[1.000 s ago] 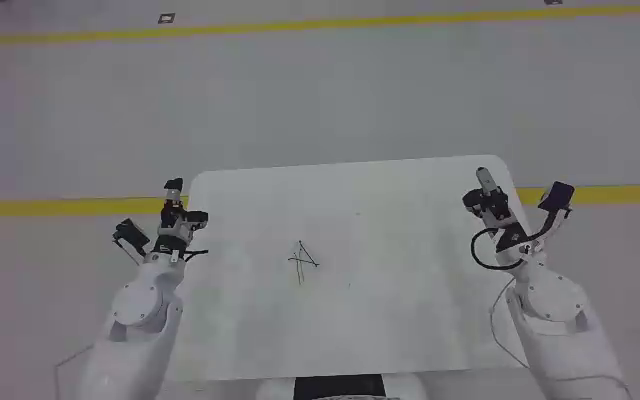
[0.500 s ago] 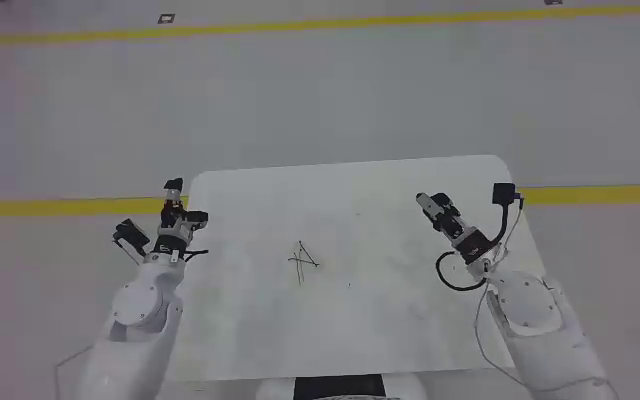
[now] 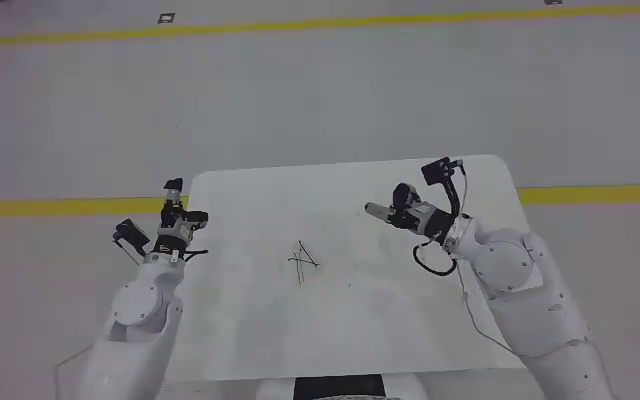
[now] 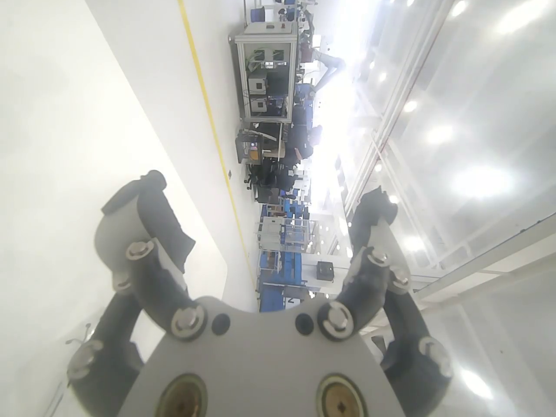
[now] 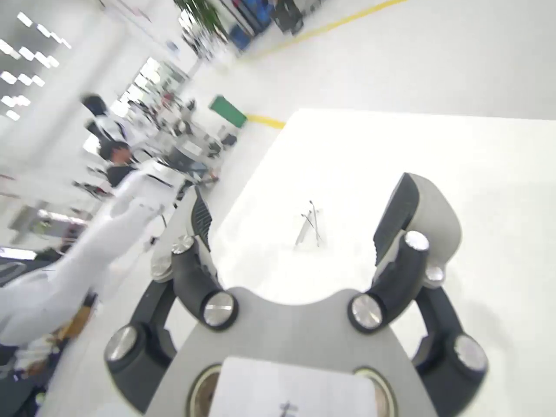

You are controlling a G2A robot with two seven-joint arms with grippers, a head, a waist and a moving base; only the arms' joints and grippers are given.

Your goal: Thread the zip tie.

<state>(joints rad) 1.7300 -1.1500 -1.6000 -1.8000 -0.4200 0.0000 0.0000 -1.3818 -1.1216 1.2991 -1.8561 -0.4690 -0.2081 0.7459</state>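
— Where's the zip tie (image 3: 302,262)?

— Flat on the table (image 3: 400,320), about the middle, nearer the robot's side. It's thin dark strands crossed over one another. I can't tell how many, or which end has the head.

— And the arms?

— The right gripper (image 3: 383,211) hangs over the right half of the table with its fingers spread apart and nothing between them. It points towards the strands but is well apart from them. The left gripper (image 3: 180,205) sits just off the table's left edge, its fingers apart too and nothing in them.

— What could go wrong, do you think?

— The pick, I'd say. Those strands lie so low and thin that the pads could close on the table top and slide over them. Because they cross, a pinch might also lift two at once or flick one away. And if the tie comes up at an odd angle, the tail may miss the slot in the head when the other gripper tries to feed it.

— Any box or tray in play?

— None that I can see. The strands lie loose, straight on the table top, held by nothing
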